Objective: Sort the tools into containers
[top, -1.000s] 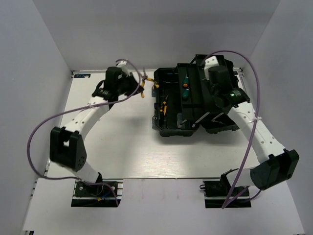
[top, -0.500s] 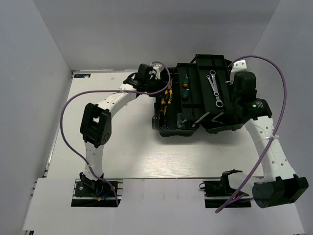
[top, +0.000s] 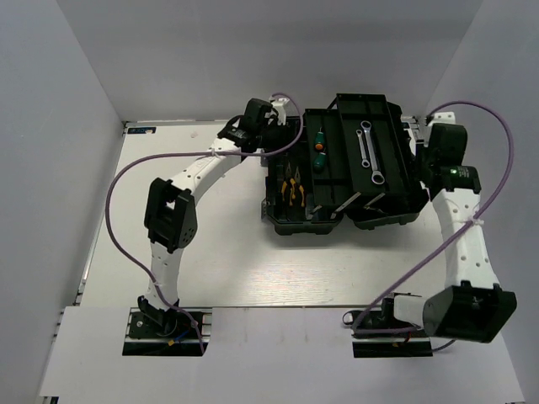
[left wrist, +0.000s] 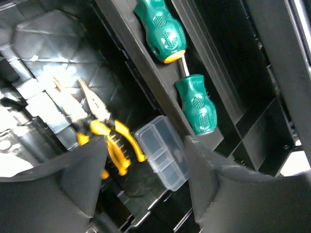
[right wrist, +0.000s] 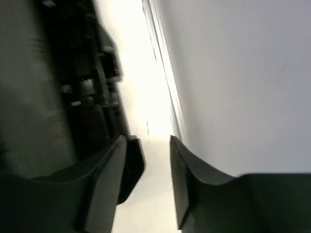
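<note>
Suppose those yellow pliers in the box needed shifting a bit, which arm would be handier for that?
Probably the left. The left gripper, open, hangs above and behind the yellow-handled pliers in the left compartment of the toolbox. The right gripper, also open, sits beyond its right edge, facing table and wall.

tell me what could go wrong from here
The left tool hangs open over the toolbox, well above and behind the pliers and a clear case; a move down towards them could knock them. The right tool is open close beside the toolbox; swinging inward might shove it.
</note>
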